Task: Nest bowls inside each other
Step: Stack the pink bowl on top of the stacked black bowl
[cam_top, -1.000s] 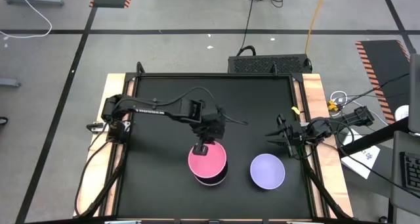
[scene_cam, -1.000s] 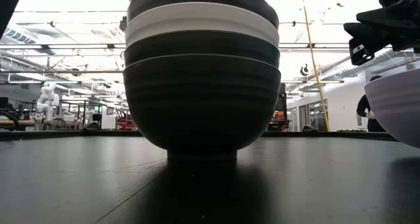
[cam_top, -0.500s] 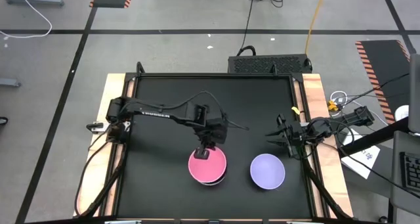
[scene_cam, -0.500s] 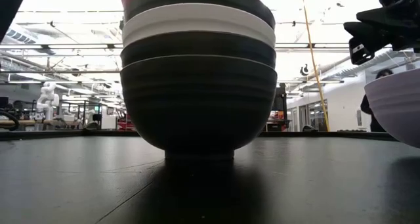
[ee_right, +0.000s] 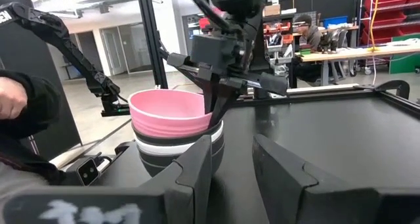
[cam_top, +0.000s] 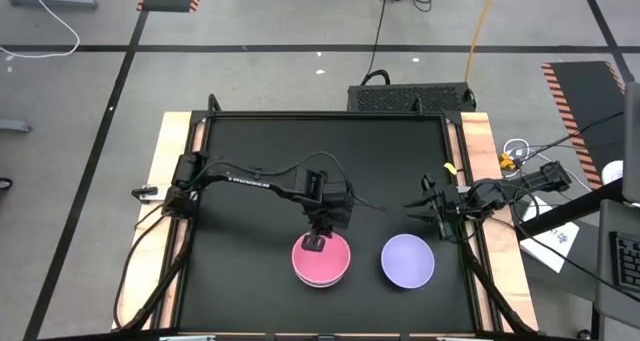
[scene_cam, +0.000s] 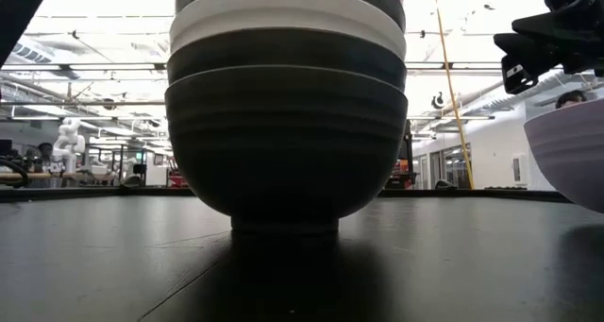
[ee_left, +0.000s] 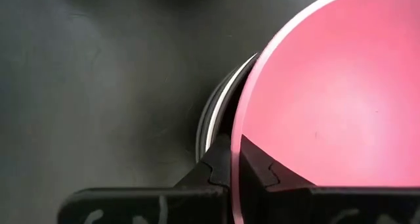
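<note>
A pink bowl (cam_top: 320, 259) tops a stack of black and white bowls (scene_cam: 288, 124) near the table's near middle. The right wrist view shows the pink bowl (ee_right: 172, 115) sitting in the stack (ee_right: 176, 152). My left gripper (cam_top: 318, 241) is shut on the pink bowl's far rim. The lavender bowl (cam_top: 408, 260) stands alone on its base to the right, also seen in the low view (scene_cam: 571, 161). My right gripper (cam_top: 430, 209) hovers open just beyond the lavender bowl, touching nothing. My left gripper pinches the pink bowl's rim (ee_left: 235, 142) on its far side, one finger (ee_left: 257, 170) inside the bowl and the other (ee_left: 215, 166) outside. The fingers come from above, pointing down. The pink bowl sits in the stack's top black bowl, roughly upright.
The black mat covers the table between wooden side rails (cam_top: 168, 161). Bare mat lies left of the stack and across the far half. A person's sleeve (ee_right: 26, 99) shows beyond the table in the right wrist view.
My left gripper has moved toward the near edge and slightly right, carrying the pink bowl by its rim until it covers the stack that earlier showed beneath its near side. In the low view the stack has grown slightly larger, having slid a little nearer.
</note>
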### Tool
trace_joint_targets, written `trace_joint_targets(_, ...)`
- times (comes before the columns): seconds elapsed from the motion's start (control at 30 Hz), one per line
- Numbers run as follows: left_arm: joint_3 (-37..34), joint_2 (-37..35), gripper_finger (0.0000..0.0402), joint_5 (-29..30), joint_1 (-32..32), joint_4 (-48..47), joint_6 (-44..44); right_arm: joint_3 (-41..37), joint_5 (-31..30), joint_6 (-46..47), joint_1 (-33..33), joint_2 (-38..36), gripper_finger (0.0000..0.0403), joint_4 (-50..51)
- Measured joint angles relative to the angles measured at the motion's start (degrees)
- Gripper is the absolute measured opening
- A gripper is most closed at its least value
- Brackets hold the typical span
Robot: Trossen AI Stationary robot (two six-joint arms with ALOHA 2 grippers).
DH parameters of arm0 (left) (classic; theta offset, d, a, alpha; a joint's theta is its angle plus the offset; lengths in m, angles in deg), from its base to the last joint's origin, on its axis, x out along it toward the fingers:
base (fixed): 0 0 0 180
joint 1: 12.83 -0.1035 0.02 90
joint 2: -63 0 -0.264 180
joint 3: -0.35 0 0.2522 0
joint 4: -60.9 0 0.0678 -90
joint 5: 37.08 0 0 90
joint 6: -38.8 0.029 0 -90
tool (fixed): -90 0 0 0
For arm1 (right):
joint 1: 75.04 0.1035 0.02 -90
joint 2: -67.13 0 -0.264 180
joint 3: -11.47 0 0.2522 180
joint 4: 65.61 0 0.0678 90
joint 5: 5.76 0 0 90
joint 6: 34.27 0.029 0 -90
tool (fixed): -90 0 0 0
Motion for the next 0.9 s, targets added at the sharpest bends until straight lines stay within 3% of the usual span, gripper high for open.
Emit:
trace_joint_targets(0.23,0.0,0.1,0.0006,12.0,2.0,0.0,-1.2,0.0,0.0,-0.8,0.0,0.0,0.0105,0.2)
trace_joint_targets(0.4,-0.1,0.1,0.0006,14.6,2.1,-0.4,-1.6,0.0,0.0,-0.8,0.0,0.0,0.0105,0.4)
trace_joint_targets(0.7,-0.1,0.0,0.0006,26.1,3.8,-1.6,-3.4,0.0,0.0,-0.8,0.0,0.0,0.0105,0.4)
trace_joint_targets(0.9,-0.1,-0.1,0.0006,28.4,3.8,-4.8,-4.9,0.0,0.0,-0.8,0.0,0.0,0.0105,0.4)
